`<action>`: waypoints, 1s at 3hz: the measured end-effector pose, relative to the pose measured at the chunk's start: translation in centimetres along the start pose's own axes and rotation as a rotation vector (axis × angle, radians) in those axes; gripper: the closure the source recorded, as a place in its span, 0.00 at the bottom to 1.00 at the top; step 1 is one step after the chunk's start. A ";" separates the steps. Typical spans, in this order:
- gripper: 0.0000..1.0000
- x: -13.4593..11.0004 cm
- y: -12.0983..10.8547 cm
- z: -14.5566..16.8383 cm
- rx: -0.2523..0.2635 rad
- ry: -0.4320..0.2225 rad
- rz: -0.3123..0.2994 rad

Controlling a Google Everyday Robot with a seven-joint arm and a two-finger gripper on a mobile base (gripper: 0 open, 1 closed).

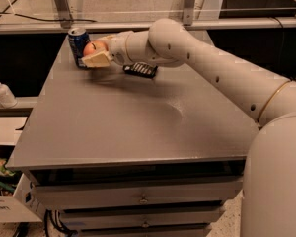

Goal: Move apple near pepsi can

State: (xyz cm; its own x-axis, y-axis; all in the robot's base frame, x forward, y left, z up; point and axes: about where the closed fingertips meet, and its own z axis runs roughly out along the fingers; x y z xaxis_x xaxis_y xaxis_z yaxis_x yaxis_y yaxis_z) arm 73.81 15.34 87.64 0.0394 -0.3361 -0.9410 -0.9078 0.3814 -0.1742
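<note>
One gripper [96, 56] was at the 11 o'clock corner of the desk [138, 127], its jaws pinching the one apple [93, 47], just at 3 o'clock of the one can [78, 42]. One black wrapper [140, 69] lay at 3 o'clock of the gripper.
</note>
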 end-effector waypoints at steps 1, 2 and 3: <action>1.00 1.3 0.1 0.3 0.008 -0.002 0.031; 0.82 2.2 0.2 0.6 0.013 0.005 0.059; 0.59 2.5 0.1 0.6 0.014 0.007 0.068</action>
State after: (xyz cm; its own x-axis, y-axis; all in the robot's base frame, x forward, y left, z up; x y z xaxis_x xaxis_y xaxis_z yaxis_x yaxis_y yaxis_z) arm 74.04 15.08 85.09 -0.0256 -0.3151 -0.9487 -0.9023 0.4157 -0.1138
